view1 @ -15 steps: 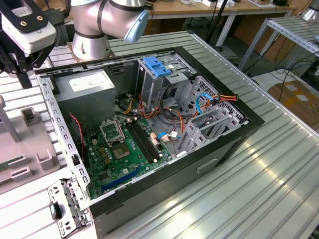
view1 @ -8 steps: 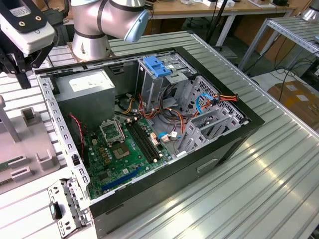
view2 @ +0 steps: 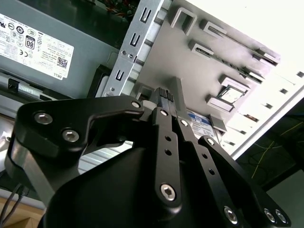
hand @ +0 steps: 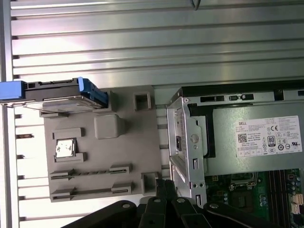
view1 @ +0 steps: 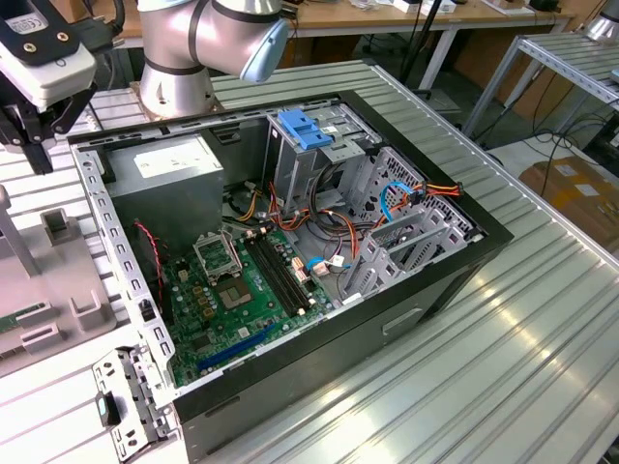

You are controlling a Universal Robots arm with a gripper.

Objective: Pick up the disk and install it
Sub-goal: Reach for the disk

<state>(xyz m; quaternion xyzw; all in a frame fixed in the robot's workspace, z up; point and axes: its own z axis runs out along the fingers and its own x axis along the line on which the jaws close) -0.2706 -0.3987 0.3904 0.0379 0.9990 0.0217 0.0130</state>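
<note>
In the first wrist view the disk (hand: 61, 97) stands on edge at one end of a grey fixture plate (hand: 128, 142), with blue side rails and a metal face. The second wrist view catches a strip of the disk's (view2: 202, 118) white and blue label behind the fingers. My gripper (hand: 164, 184) hovers above the plate's other end, near the computer case's corner, well apart from the disk. Its black fingers (view2: 165, 95) meet at the tips with nothing between them. In the exterior view the gripper (view1: 39, 155) hangs at the far left, outside the case.
The open computer case (view1: 464, 261) lies on the slatted aluminium table. Inside are a grey power supply (view1: 164, 174), a motherboard (view1: 232, 290), bundled cables and a drive cage topped by a light-blue bracket (view1: 305, 126). The arm's base (view1: 184, 58) stands behind the case.
</note>
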